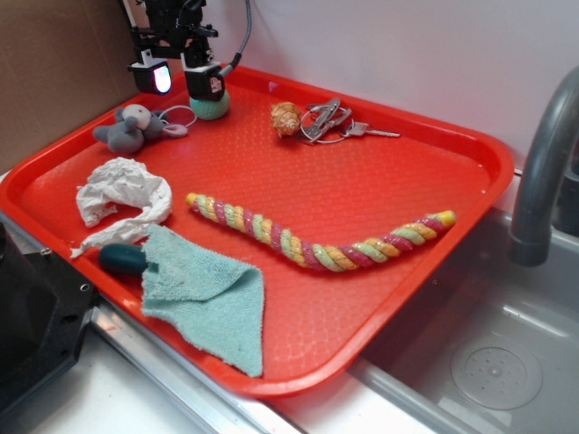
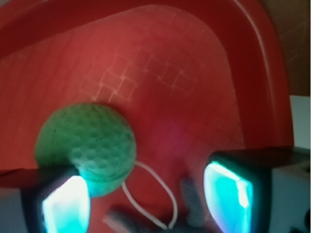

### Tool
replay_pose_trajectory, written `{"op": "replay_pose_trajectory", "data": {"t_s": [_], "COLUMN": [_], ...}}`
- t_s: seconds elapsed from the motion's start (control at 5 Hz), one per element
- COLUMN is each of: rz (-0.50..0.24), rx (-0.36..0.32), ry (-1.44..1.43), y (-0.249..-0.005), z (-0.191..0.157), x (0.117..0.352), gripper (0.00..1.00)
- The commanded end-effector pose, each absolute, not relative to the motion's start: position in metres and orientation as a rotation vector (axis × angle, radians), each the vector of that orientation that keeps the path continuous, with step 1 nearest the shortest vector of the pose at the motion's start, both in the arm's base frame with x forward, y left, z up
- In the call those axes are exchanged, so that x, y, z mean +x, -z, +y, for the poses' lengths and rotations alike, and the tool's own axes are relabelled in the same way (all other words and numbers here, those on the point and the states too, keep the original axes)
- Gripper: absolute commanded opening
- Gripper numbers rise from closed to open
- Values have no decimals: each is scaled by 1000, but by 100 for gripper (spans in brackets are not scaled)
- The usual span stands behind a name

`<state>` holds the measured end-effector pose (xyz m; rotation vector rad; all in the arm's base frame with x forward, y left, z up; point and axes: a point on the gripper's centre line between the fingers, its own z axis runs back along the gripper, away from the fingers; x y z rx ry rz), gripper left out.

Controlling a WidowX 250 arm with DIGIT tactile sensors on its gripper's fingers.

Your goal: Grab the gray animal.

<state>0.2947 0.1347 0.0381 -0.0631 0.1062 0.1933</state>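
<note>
Hovering wide-jawed by the green ball (image 1: 210, 107), the gripper (image 1: 185, 81) (holding nothing) must shift onto the gray animal (image 1: 127, 127) just beside that ball.

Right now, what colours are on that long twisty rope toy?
The long twisted rope toy has pink, yellow and light green stripes; the exterior view shows it best.

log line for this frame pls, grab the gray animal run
phase: approach | hand: open, empty, raised at tray's back corner | gray animal: on tray, ungrasped, beside hand | green ball: by one finger
</note>
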Motion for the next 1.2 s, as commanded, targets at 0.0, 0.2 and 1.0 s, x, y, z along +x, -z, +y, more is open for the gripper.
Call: {"op": "replay_pose_trajectory", "data": {"t_s": [0.0, 0.2, 1.0], "rz": [-70, -56, -70], "rx": [0, 13, 21], "ry": [8, 34, 241], "y": [-118, -125, -61], "z": [91, 85, 130], "x": [242, 219, 213], "gripper": [100, 100, 100]}}
